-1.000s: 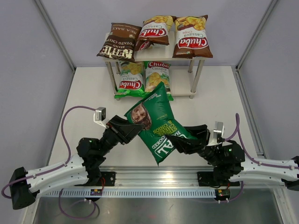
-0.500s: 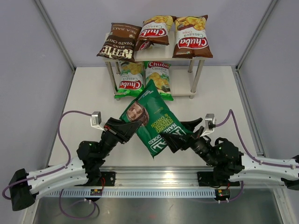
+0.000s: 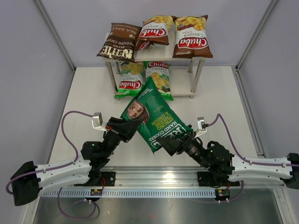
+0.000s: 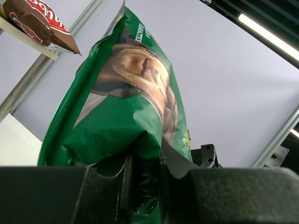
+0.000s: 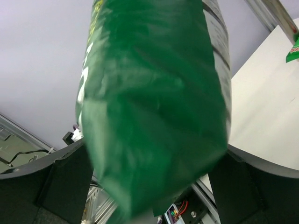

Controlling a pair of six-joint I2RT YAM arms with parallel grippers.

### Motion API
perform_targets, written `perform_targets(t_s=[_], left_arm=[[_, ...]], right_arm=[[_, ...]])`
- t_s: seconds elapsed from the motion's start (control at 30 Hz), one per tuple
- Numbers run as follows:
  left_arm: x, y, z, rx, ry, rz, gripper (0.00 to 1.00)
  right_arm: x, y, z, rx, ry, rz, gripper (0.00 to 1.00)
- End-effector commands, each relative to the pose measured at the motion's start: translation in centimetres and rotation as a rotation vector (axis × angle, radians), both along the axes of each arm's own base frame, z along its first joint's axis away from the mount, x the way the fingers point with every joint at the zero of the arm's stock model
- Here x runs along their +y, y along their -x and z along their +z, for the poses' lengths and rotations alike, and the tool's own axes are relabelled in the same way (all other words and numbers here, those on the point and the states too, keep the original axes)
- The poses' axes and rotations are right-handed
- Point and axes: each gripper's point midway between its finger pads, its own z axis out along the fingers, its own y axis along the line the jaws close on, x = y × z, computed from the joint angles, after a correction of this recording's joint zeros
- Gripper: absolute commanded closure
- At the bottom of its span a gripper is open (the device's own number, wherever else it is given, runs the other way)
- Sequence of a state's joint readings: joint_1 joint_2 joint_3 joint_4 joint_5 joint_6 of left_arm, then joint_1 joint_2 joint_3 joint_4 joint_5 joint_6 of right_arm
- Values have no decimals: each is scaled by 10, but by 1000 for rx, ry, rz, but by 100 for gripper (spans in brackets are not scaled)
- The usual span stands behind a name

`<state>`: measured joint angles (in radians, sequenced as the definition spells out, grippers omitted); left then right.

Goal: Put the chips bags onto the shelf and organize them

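My left claw (image 4: 142,175) clamps the dark green REAL bag (image 3: 156,119) by its edge, held up just before the shelf (image 3: 183,84), whose lower board shows bare beside the green bags (image 3: 142,77). The right wrist view alone shows my right claw (image 5: 149,179) spread wide around the bag.

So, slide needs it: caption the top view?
Left claw grips the green REAL bag; right claw stands open around its lower end, before the shelf.
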<state>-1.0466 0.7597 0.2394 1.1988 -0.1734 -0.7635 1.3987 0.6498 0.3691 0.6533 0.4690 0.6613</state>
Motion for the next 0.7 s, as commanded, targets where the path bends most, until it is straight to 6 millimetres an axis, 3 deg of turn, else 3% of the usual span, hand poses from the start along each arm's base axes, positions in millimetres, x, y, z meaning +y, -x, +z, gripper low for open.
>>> perform_targets(t_s=[0.0,0.03,0.07,0.17,0.33,0.37,0.4,0.43,0.47,0.5,0.57,0.6,0.63,0.67], left_arm=[[19,12,40,-91,148,4,91],[16,11,36,-83,141,-6,91],[13,11,33,-81,136,-14,90],[13,11,25,-74,130,-19,89],[17,11,12,-69,107,-2,79],[17,9,6,-58,95,9,63],[19,8,4,-54,92,22,56],[21,7,2,-51,85,36,50],[19,1,-6,-23,50,60,34],[26,0,-6,-20,51,85,25],[28,-13,-23,46,-19,147,17],[32,-17,-28,63,-38,177,8],[46,-16,-20,66,-7,205,1],[48,-27,-39,132,-72,256,1]], right_arm=[[1,9,40,-49,-132,47,4],[0,8,45,-58,-136,40,8],[2,6,43,-62,-121,25,21],[-3,-3,42,-58,-112,-32,41],[-14,-16,29,-48,-76,-121,58],[-16,-16,30,-69,-67,-130,61],[-17,-17,30,-75,-61,-134,68],[-17,-18,25,-76,-38,-141,69],[-20,-18,25,-81,-33,-149,70],[-21,-19,20,-80,-25,-156,71],[-27,-22,20,-76,-39,-171,73],[-28,-24,16,-71,-32,-180,75],[-28,-25,13,-71,-13,-181,77],[-30,-31,11,-56,-16,-198,77]])
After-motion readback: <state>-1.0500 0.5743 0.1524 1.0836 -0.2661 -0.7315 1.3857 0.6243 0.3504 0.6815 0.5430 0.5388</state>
